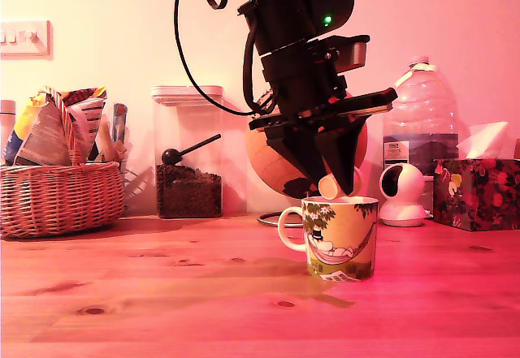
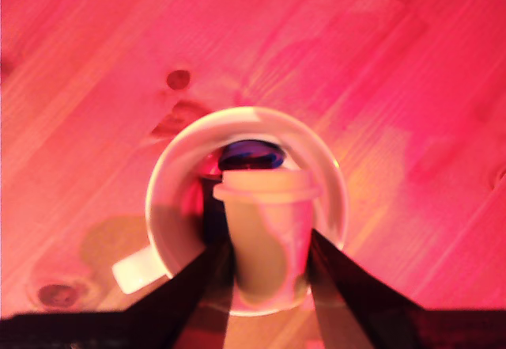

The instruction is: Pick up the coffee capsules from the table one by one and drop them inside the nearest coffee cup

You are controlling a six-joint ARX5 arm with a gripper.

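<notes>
— While your jaws hang over the cup [image 1: 341, 236], what do they hold?

— They're clamped on one capsule [image 2: 267, 234], a finger [image 2: 360, 293] pressing each side, flat end tipped down just above the rim.

— And inside the cup?

— Something dark and bluish lies at the bottom; you can't tell what.

— Where does the cup stand?

— Upright on the bench [image 1: 162, 293], handle toward the exterior view's left, with a jar [image 1: 188, 153] and basket [image 1: 61, 196] well behind.
</notes>
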